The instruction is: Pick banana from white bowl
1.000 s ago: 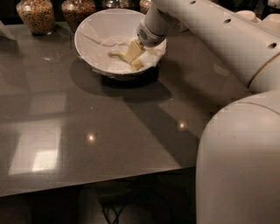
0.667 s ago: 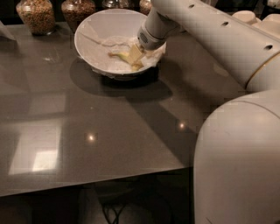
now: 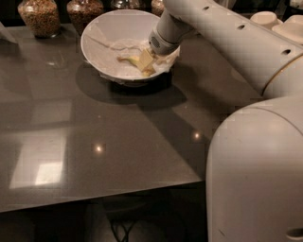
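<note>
The white bowl [image 3: 102, 33] stands at the back of the dark grey table, lined with crumpled white paper. The small yellow banana [image 3: 129, 60] lies in the bowl's right half, its thin stem pointing left. My gripper [image 3: 146, 61] reaches down into the bowl from the right. Its pale yellow pads are right at the banana's right end and hide part of it. My white arm runs from the bowl to the lower right.
Two glass jars of grain [image 3: 40, 16] [image 3: 84, 10] stand behind the bowl at the back left. Small cream bowls [image 3: 265, 18] sit at the back right. The table's front edge [image 3: 99, 194] runs across the lower part of the view.
The gripper has stayed down in the bowl at the banana, shifting only slightly. The bowl has not moved.
</note>
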